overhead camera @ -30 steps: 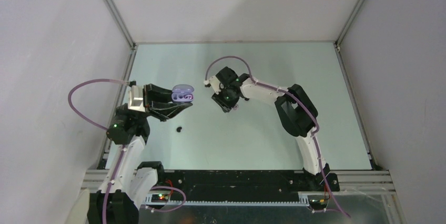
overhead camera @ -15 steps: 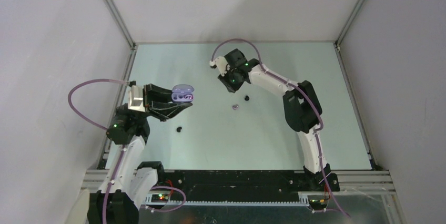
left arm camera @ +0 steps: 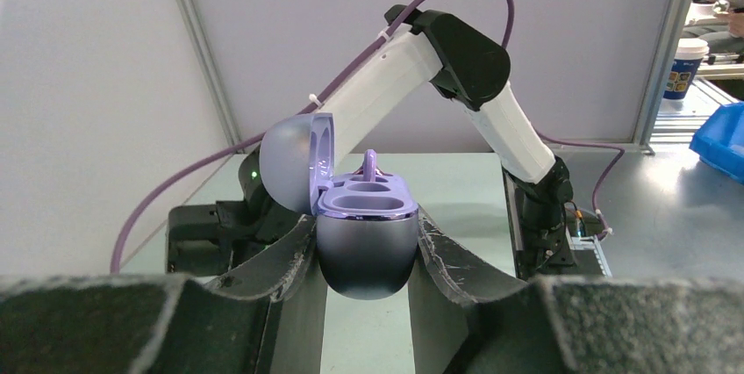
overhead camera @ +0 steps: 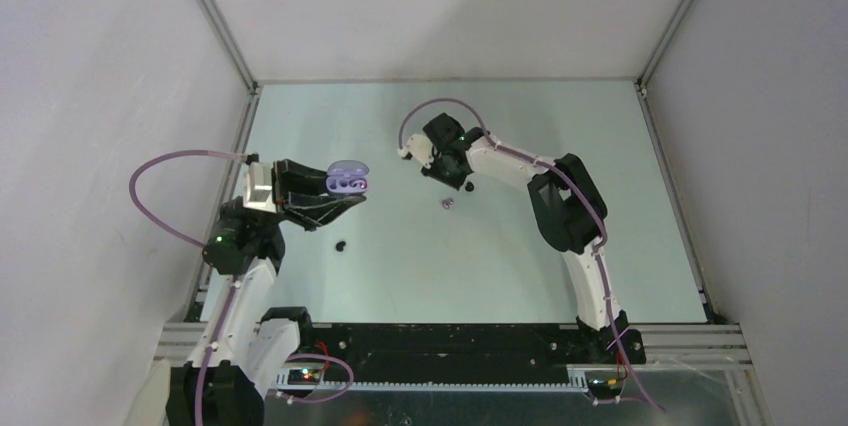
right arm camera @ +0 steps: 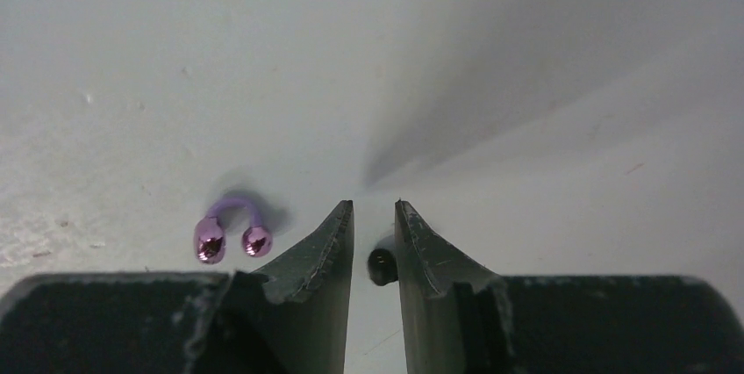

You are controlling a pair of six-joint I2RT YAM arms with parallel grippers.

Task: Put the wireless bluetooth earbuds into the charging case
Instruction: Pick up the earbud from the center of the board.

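Observation:
My left gripper (left arm camera: 366, 218) is shut on the lilac charging case (left arm camera: 364, 255), held upright above the table with its lid open; in the top view the case (overhead camera: 347, 179) hangs at the left. A lilac earbud (left arm camera: 370, 164) stands up from the far slot, and the near slot is empty. My right gripper (right arm camera: 375, 209) is down at the table, jaws narrowly apart. A black earbud (right arm camera: 381, 265) lies between them against the right finger (right arm camera: 421, 255), with a gap to the left finger. A lilac earbud (right arm camera: 231, 233) lies just left of the fingers.
Another black earbud (overhead camera: 341, 245) lies on the pale green table (overhead camera: 400, 276) below the held case. The lilac earbud (overhead camera: 447, 204) sits mid-table, just in front of my right gripper (overhead camera: 461, 180). Grey walls and metal rails enclose the table on three sides.
My right gripper swung to the back, then moved over the black earbud, and its jaws narrowed. The left arm and the case stayed still.

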